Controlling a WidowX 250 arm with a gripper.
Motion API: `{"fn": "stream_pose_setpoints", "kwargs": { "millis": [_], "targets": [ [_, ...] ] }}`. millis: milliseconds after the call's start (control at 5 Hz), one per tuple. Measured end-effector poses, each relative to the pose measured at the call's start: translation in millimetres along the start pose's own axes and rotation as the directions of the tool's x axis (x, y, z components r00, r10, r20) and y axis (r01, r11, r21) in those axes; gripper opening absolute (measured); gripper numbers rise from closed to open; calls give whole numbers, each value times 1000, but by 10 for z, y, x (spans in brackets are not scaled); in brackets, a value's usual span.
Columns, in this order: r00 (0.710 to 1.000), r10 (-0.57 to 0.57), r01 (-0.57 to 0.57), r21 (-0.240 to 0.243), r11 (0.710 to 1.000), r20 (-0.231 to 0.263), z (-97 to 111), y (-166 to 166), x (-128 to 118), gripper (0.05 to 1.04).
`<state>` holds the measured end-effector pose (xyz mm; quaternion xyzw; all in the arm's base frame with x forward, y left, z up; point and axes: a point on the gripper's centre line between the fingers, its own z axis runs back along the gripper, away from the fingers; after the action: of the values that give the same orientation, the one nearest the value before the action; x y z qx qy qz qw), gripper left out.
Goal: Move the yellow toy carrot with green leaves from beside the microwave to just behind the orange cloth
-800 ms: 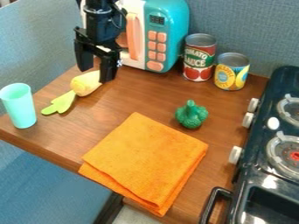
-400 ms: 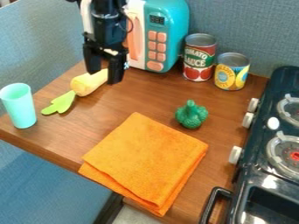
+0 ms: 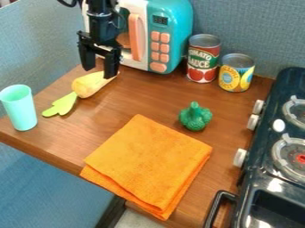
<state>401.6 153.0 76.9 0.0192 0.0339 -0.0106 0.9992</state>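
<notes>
Orange cloth (image 3: 149, 162); teal-and-white microwave (image 3: 171, 26), buttons seemingly salmon; mint-green cup (image 3: 20, 109).

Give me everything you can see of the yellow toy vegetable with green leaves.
The yellow toy vegetable looks like smooth plastic, plump near its flat, lobed light-green leaves and narrowing at the other end. It lies on its side on the brown wooden table, leaves towards the tall mint-green cup. The open black gripper is at its narrow end, partly hiding it; I can't tell whether they touch.

Orange cloth (image 3: 149, 160), green broccoli (image 3: 195, 118), mint cup (image 3: 20, 110), microwave (image 3: 173, 22), stove (image 3: 259, 171)
</notes>
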Motion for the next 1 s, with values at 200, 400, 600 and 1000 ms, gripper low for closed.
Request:
{"fn": "stream_pose_setpoints", "kwargs": {
  "millis": [200, 400, 600, 1000],
  "targets": [
    [999, 27, -27, 3, 1000, -20, -31, 108, 130, 1001],
    [998, 54, -54, 2, 999, -41, -66, 254, 189, 1001],
    [995, 83, -83, 12, 996, -55, -100, 404, 216, 1001],
    [986, 84, -84, 5, 996, -141, -432, 395, 144, 1001]
  ]
}}
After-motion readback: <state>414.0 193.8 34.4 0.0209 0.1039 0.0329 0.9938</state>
